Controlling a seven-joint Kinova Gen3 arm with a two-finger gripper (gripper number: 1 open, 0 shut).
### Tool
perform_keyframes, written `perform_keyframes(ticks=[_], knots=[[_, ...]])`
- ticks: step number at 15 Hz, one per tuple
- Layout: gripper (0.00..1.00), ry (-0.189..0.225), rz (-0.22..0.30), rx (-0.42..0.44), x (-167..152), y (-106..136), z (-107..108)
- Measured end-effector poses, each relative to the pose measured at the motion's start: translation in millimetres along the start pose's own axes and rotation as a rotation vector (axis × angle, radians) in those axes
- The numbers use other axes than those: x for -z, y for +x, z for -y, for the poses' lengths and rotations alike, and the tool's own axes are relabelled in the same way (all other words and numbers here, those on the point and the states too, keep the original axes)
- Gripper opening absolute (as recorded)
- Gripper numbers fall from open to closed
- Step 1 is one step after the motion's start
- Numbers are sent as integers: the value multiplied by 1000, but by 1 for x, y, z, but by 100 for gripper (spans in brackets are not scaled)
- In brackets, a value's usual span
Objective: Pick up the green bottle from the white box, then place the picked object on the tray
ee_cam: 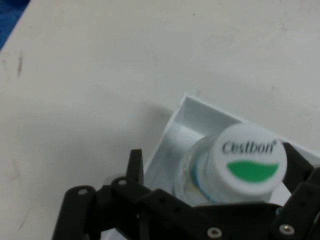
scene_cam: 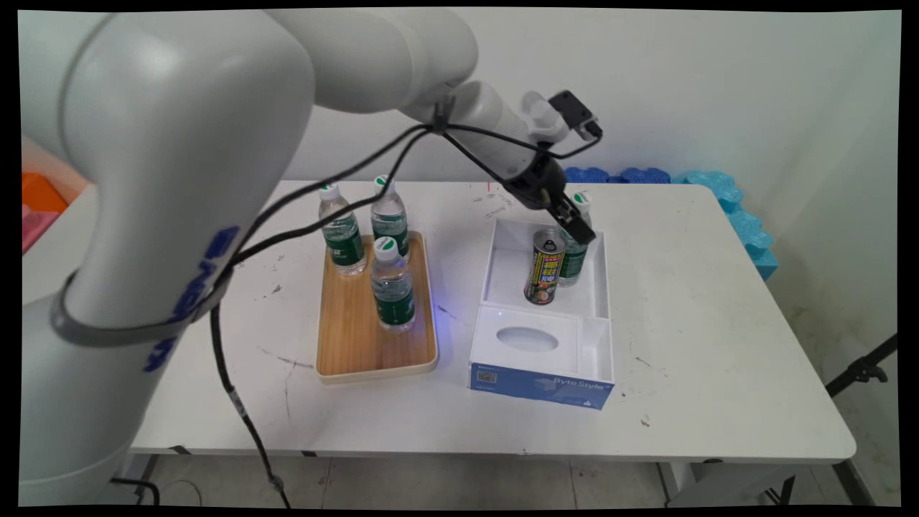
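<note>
You have the gripper [scene_cam: 574,222] down over a water bottle [scene_cam: 574,262] that stands upright in the far compartment of the white box [scene_cam: 602,287]. In the hand view its white cap [ee_cam: 247,167], printed with a green mark, sits between the two fingers [ee_cam: 134,165], which stand apart on either side of it; they look spread around the cap, not clamped on it. Just beside that bottle, on the box's inner side, stands a dark can [scene_cam: 544,267] with yellow lettering, also upright and perhaps touching the bottle. The box's walls likely keep both from sliding. Nearer the camera the box has a lidded section with an oval opening [scene_cam: 528,339] and a blue front.

Left of the box lies a wooden tray [scene_cam: 344,337] carrying three more green-labelled bottles [scene_cam: 393,287], all upright and two at its far end and one nearer its middle. Everything rests on a scuffed white tabletop [scene_cam: 718,323]. Beyond the box, blue foam pieces [scene_cam: 725,190] line the far edge against a pale wall.
</note>
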Motion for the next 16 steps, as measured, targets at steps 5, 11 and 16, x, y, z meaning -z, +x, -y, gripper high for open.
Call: perform_keyframes(ticks=[5,11,16], knots=[[100,-11,6,4,-24,3,-2],[0,-11,6,1,-25,8,-10],[0,-13,5,-1,-22,10,-15]])
